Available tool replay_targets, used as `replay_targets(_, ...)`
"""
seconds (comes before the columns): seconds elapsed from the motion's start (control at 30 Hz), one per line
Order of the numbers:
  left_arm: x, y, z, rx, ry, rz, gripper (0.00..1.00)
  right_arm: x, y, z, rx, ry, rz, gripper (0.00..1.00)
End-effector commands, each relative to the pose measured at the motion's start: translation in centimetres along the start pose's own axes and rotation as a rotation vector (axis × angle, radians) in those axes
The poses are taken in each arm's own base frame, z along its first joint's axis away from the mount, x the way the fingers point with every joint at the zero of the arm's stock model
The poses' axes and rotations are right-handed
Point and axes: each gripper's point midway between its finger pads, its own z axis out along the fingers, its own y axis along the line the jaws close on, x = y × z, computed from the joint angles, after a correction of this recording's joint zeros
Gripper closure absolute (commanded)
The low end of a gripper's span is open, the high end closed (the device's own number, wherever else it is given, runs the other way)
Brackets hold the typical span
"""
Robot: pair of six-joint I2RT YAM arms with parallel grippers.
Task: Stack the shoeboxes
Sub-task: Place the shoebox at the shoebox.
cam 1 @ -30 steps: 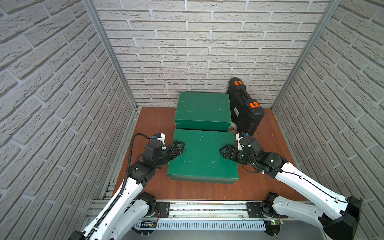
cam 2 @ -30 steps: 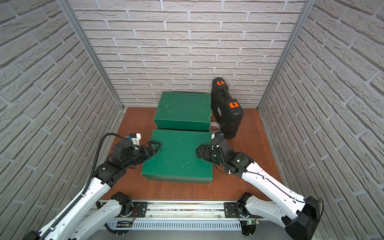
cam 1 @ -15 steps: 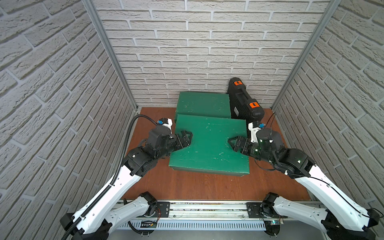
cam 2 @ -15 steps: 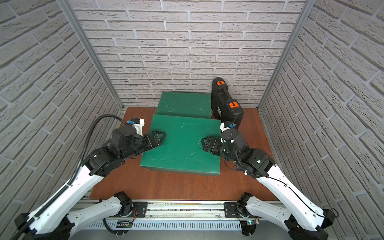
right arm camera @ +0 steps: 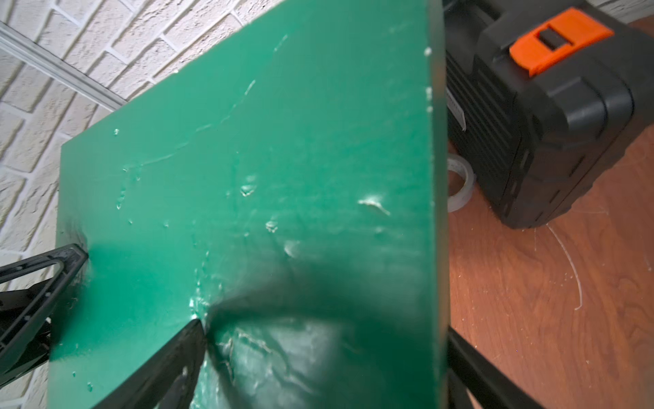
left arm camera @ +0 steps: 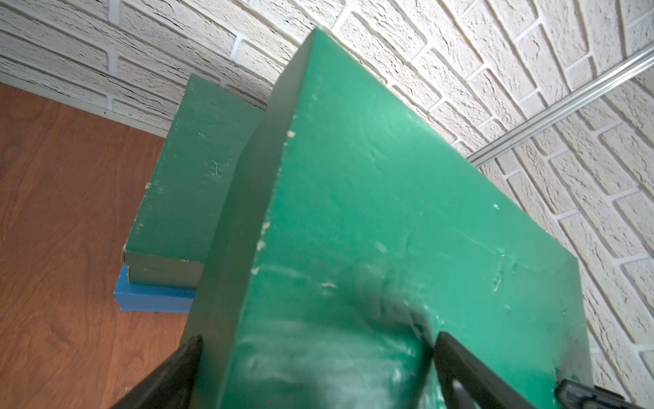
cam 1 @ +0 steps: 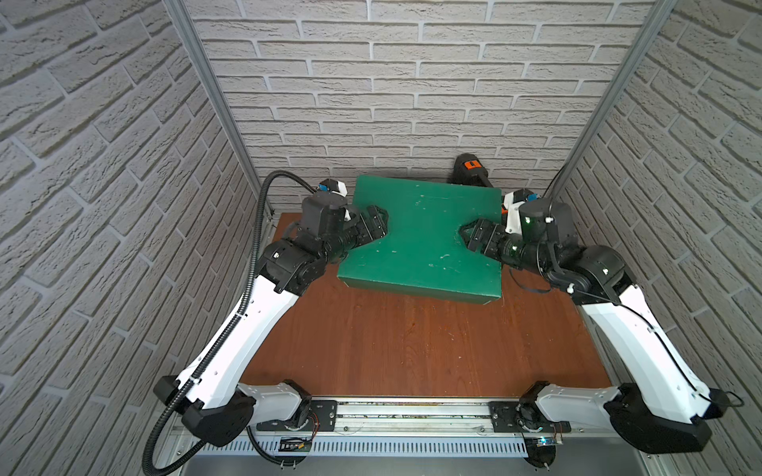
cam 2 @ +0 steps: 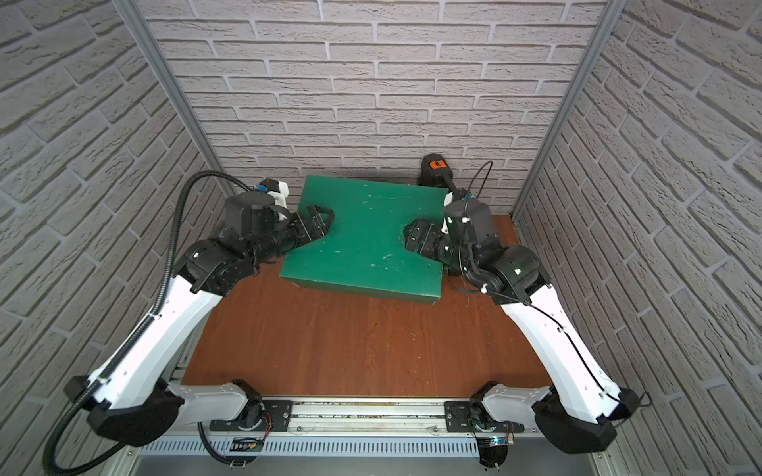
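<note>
Both top views are being aimed down from above; the green shoebox [left arm camera: 371, 198] is being framed closely beyond the left gripper [left arm camera: 316, 340] and right gripper [right arm camera: 325, 328].

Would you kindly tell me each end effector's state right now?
Left end effector: open, holding the raised green shoebox.
Right end effector: open, holding the same shoebox.
</note>
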Motion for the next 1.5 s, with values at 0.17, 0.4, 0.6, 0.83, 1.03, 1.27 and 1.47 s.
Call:
replay_targets(0.17,-0.5,-8.0,4.1,0.361,0.14,-0.069,0.02,-0.9,9.4,4.1,-0.373,0.138,-0.023,0.06)
replay_targets(0.4,-1.6,-8.1,7.1,0.347,0.162,-0.081,0.02,-2.8,8.1,7.6,-0.344,0.167,0.024,0.07)
replay_targets(0.6,-2.0,-7.0,8.5,0.318,0.168,-0.101,0.02,-3.2,7.1,10.5,-0.325,0.208,0.047,0.07)
replay_targets(0.83,-3.7,-5.0,9.0,0.284,0.125,-0.124,0.02,-3.9,4.6,13.0,-0.269,0.217,0.076,0.07)
replay_targets(1.03,-5.5,-3.0,9.4,0.263,0.089,-0.117,0.02,-5.2,1.9,15.1,-0.217,0.201,0.102,0.03)
replay_targets(1.27,-8.0,0.7,9.9,0.212,0.054,-0.141,0.02,-6.3,0.8,16.5,-0.218,0.186,0.1,0.01)
replay_targets(1.47,-9.5,4.1,9.5,0.143,0.011,-0.151,0.02,-7.3,0.5,16.5,-0.211,0.153,0.082,0.0)
